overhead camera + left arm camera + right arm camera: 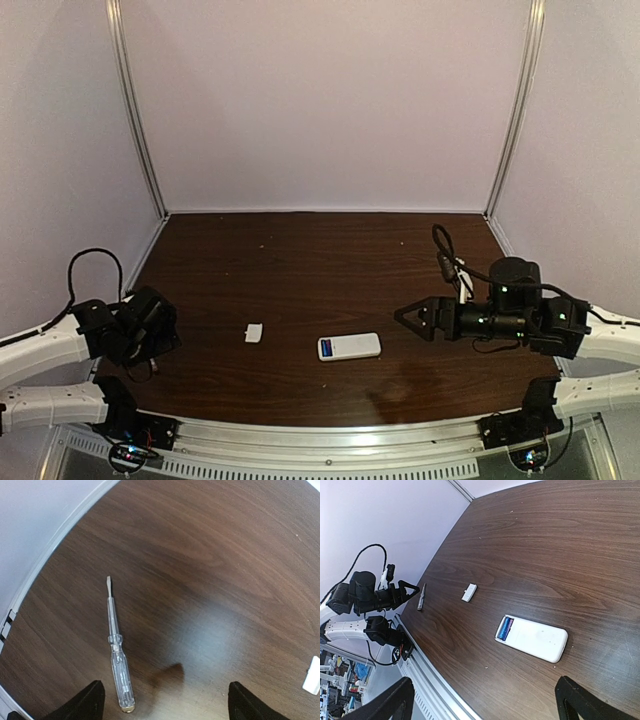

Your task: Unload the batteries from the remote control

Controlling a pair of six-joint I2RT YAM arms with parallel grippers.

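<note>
Right wrist view: the remote control (532, 638) lies back-up on the dark wood-grain table (560, 540). It is a smooth white slab with rounded corners, and its open end shows the batteries (506, 628), one blue and one purple-pink, side by side inside. A small white lid (469, 593) lies apart from the remote. Farther past it is a clear-handled flat-blade screwdriver (421, 597), close by the left gripper (165, 705), whose fingers are spread wide. The right gripper (408, 322) hangs near the remote's other end, fingers wide, holding nothing.

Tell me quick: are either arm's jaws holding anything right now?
Left gripper: jaws open, holding nothing.
Right gripper: jaws open, holding nothing.
</note>
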